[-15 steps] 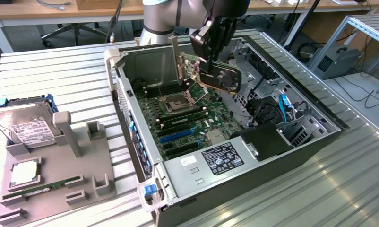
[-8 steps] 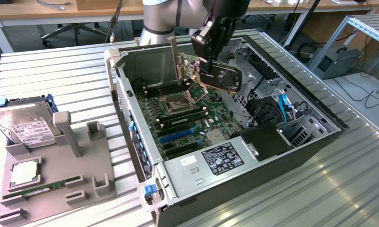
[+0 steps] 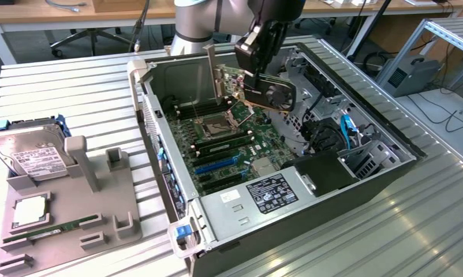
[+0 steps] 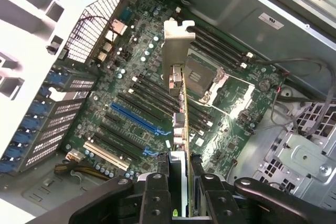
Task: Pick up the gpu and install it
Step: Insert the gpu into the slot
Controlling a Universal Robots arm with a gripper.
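The gpu (image 3: 256, 86) hangs in the air above the open computer case (image 3: 239, 225), a green board with a black cooler and a long silver bracket (image 3: 213, 72) pointing up and down. My gripper (image 3: 251, 57) is shut on its upper edge. In the wrist view the gpu (image 4: 182, 114) is seen edge-on between my two black fingers (image 4: 155, 198), its silver bracket (image 4: 175, 51) farthest from the camera, over the motherboard (image 4: 157, 124) with its blue slot (image 4: 136, 120) and black slots.
The case lies on its side on a slatted metal table, with the CPU socket (image 3: 216, 126), RAM slots and power supply (image 3: 272, 193) inside. At the exterior view's left, a grey holder (image 3: 70, 202) carries a hard drive (image 3: 33, 158), a chip and a RAM stick (image 3: 51, 231).
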